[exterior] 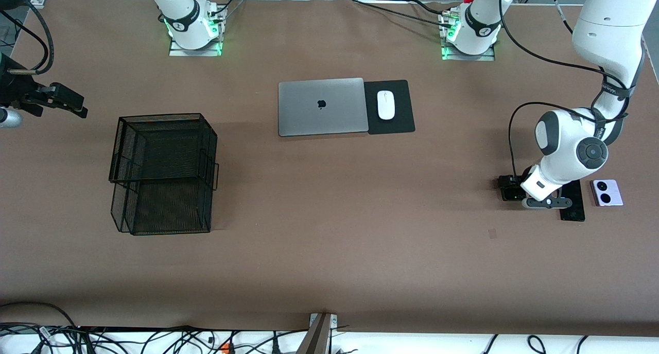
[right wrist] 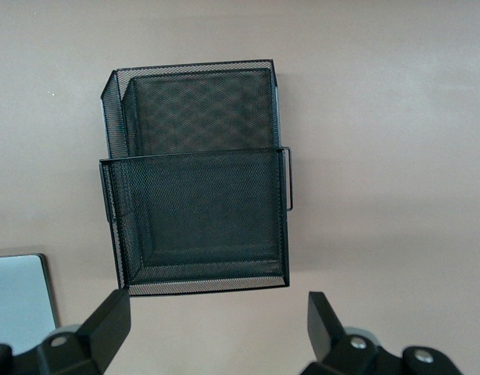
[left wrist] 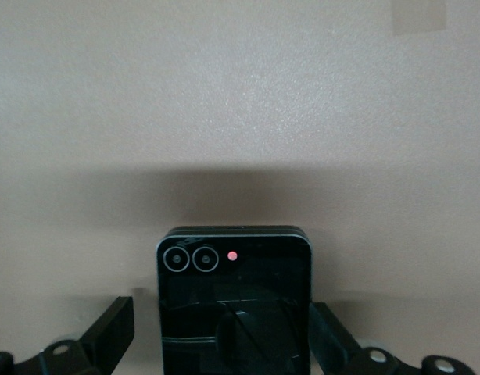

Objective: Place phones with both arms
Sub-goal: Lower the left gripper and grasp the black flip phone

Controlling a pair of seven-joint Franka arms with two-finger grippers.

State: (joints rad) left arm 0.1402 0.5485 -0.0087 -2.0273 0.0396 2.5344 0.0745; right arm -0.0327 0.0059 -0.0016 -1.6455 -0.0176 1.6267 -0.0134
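Left gripper (exterior: 547, 202) is sitting low at the right edge of the front frame, over the black flip phone (left wrist: 234, 301). In the left wrist view the fingers (left wrist: 111, 332) are standing wide apart, flanking that phone at bottom centre without gripping it. The slab phone (exterior: 573, 204) is lying just beside it, partly hidden by the arm; the lilac-white flip phone (exterior: 607, 192) is resting just beside that, farther right in the frame.

Right gripper (exterior: 64, 102) is waiting at the upper left of the front frame, fingers spread wide and holding nothing, above the black mesh basket (right wrist: 197, 180).

The laptop (exterior: 321, 107) and mouse (exterior: 385, 105) are sitting at upper centre.
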